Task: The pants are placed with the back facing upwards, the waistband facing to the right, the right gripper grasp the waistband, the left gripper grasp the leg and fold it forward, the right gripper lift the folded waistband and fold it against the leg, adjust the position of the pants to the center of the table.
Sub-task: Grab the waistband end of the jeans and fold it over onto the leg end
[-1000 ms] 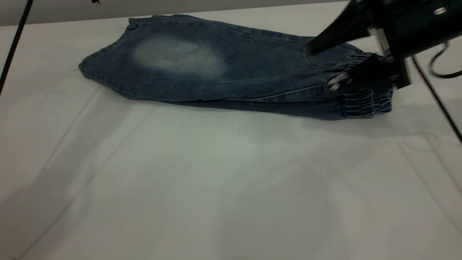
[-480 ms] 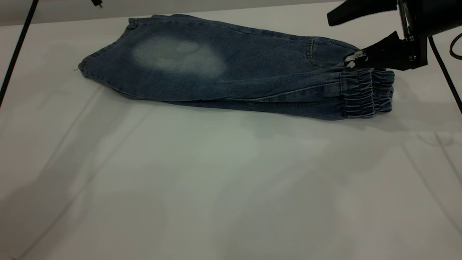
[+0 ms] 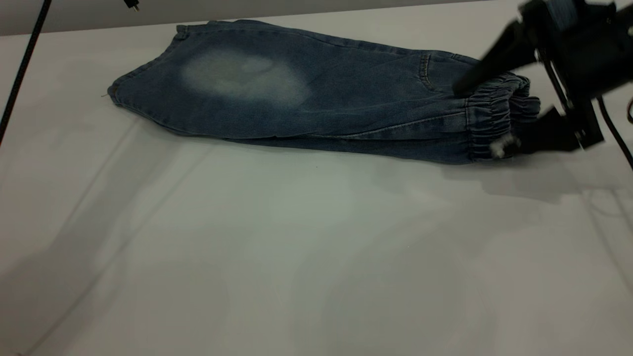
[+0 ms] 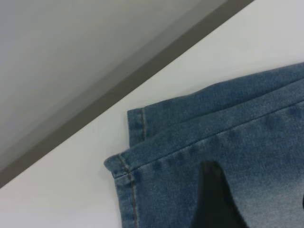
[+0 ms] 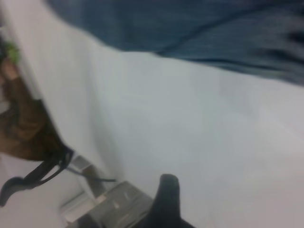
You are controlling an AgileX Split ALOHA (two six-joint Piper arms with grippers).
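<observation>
From the outside camera, the denim shorts lie folded lengthwise at the far side of the white surface, elastic waistband at the right. The right gripper straddles it, fingers wide, one above, one low at the near edge. A shallow bite may catch only the top layer (the fold would slide apart). The left wrist camera shows the leg hems under one dark finger; the left gripper's fingers, I cannot tell. The right wrist camera shows denim and bare surface

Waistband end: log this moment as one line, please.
stage: waistband regrasp | pants: folded lengthwise, flat on table | right gripper: open, straddling waistband | left gripper: over leg hem
</observation>
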